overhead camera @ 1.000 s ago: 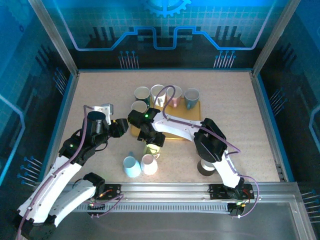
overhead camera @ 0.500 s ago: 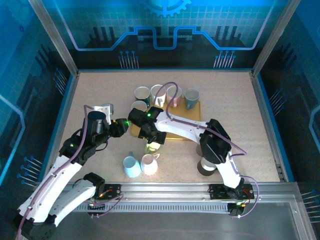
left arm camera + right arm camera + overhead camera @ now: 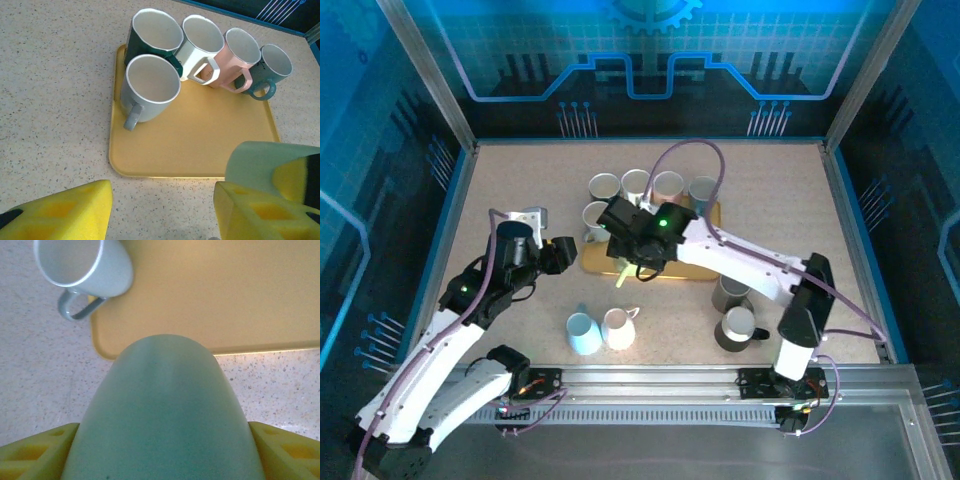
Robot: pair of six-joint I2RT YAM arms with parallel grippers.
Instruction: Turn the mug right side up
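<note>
Since a second ago the right arm has swung out to the right and carried its load farther from the near edge, uncovering two dark mugs point(image 3: 732, 296) on the tabletop point(image 3: 520, 180). The right gripper point(image 3: 628, 262) now hangs over the near lip of the yellow tray point(image 3: 200, 140), its jaws pinching the pale green mug point(image 3: 165, 410) by the body, clear of any surface. From these views it cannot be told which way the mug's mouth faces.

The left gripper point(image 3: 160, 215) waits just left of the tray, its jaws spread and nothing between them.

Step in hand, as judged: the lift is done, while the turn and the set-down are not. The next move calls for bringing the mug to the left gripper for a handover.

Edges and room: the tray's raised lip lies directly under the mug, so a descent here risks a tilted landing. A grey mug point(image 3: 150, 90) stands just left on the tray, and a row of four mugs point(image 3: 202, 42) lines its far edge. The middle and right of the tray are bare, which is the widest room. On the near tabletop, a light blue mug point(image 3: 583, 333) sits inverted, touching or nearly touching a white mug point(image 3: 618, 328).
</note>
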